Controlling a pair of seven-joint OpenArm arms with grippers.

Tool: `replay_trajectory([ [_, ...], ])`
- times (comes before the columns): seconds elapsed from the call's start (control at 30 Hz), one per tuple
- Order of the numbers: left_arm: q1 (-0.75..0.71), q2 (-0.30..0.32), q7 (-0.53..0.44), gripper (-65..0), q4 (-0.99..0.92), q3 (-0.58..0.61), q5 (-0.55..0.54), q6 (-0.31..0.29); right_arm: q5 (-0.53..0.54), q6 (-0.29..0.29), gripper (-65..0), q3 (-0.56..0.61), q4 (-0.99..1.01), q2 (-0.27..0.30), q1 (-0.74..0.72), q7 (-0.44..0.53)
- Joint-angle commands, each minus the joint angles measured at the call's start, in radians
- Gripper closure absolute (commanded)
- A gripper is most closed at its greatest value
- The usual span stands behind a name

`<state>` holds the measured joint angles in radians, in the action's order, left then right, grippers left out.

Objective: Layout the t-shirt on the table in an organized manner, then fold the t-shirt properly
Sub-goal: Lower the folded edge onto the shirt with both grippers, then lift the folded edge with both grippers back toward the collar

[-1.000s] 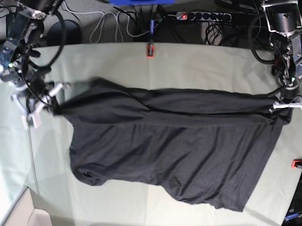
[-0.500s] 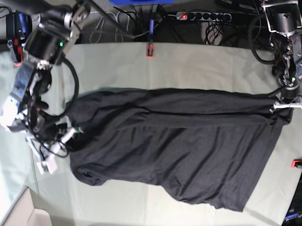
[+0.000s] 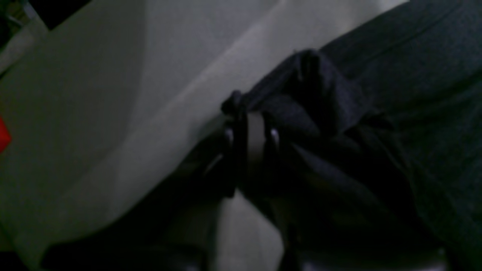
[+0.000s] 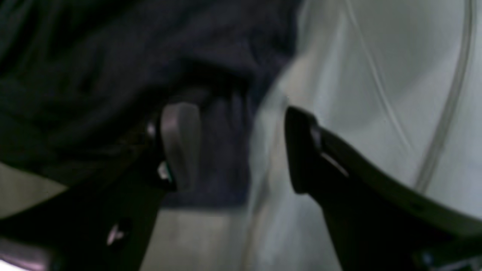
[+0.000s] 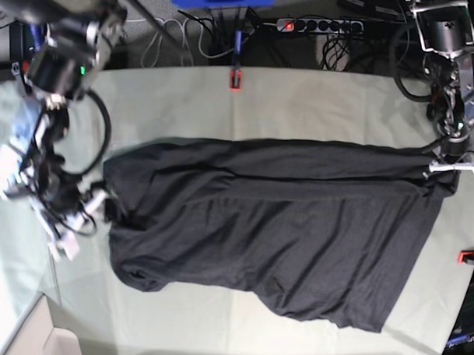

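**Black t-shirt lying spread across the table, one corner pinched**

No brand, label or writing is readable anywhere; the t-shirt [image 5: 270,239] is showing only plain dark fabric. It is lying across the middle of the table [image 5: 312,105], from the left part of the base view to the right edge.

At the right edge, the left gripper [image 5: 455,166] is holding a bunched corner of the cloth, its jaws clamped together on it. At the left, the right gripper [image 5: 86,214] is sitting just beside the shirt's edge with its jaws apart, gripping nothing.

A red clamp [image 5: 235,79] is standing at the table's top edge, another clamp [image 5: 469,257] at lower right. A power strip [image 5: 317,24] and cables are lying behind the table.
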<state>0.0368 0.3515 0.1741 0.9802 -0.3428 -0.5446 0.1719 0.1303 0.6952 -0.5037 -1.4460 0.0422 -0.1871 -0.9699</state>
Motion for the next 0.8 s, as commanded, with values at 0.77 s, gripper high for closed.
replay_trajectory([
  [0.77,0.018,0.021,-0.023,0.0,0.004,-0.003,0.008,0.001,0.012,0.003,-26.0,0.006,0.181,-0.006,0.103,0.167],
])
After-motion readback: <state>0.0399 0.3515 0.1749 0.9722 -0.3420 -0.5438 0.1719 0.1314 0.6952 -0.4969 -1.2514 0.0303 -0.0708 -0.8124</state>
